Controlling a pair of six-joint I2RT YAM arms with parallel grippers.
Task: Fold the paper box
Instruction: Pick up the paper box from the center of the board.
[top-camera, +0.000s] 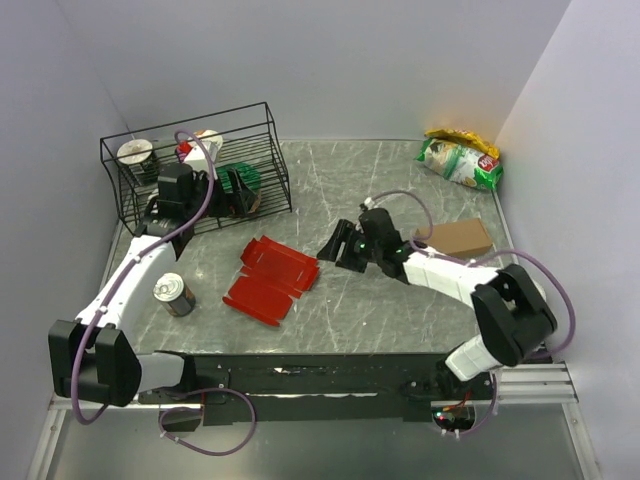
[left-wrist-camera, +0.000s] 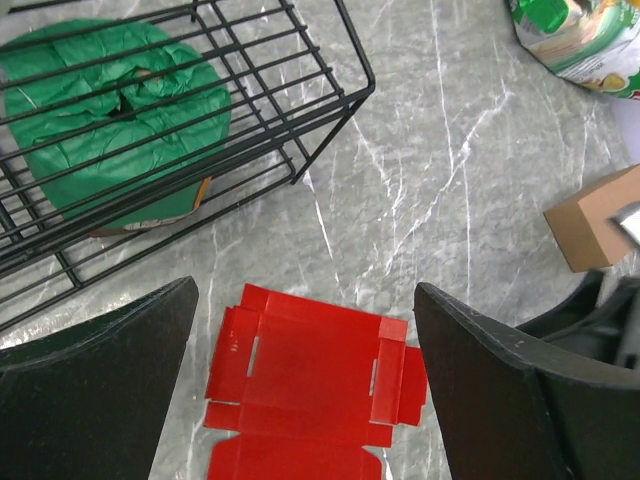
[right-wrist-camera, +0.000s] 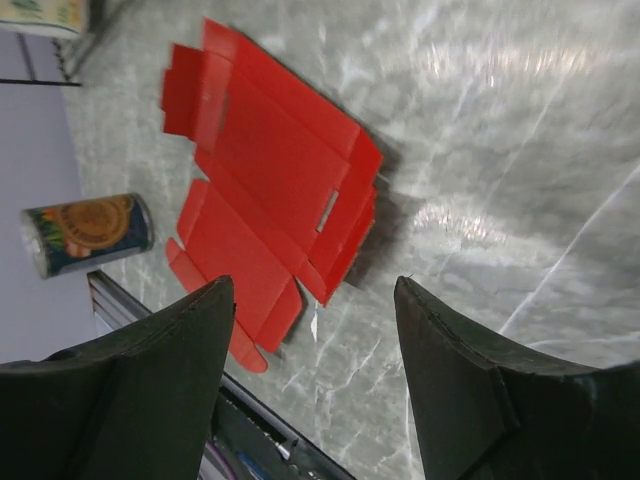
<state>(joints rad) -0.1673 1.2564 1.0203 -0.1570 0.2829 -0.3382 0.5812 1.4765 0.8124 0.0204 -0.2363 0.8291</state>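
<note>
The paper box (top-camera: 272, 278) is a bright red die-cut sheet lying flat and unfolded on the marble table, left of centre. One end flap stands slightly raised on its right side. In the left wrist view the paper box (left-wrist-camera: 310, 380) lies below and between the black fingers (left-wrist-camera: 110, 390). My left gripper (top-camera: 243, 195) hovers open by the wire basket, behind the sheet. My right gripper (top-camera: 335, 255) is open just right of the sheet's right edge, holding nothing. In the right wrist view the paper box (right-wrist-camera: 270, 170) lies ahead of my right gripper (right-wrist-camera: 312, 285).
A black wire basket (top-camera: 270, 150) at the back left holds a green-lidded item (left-wrist-camera: 110, 110) and cups. A tin can (top-camera: 174, 294) stands left of the sheet. A brown cardboard box (top-camera: 460, 237) and a snack bag (top-camera: 460, 158) sit at the right.
</note>
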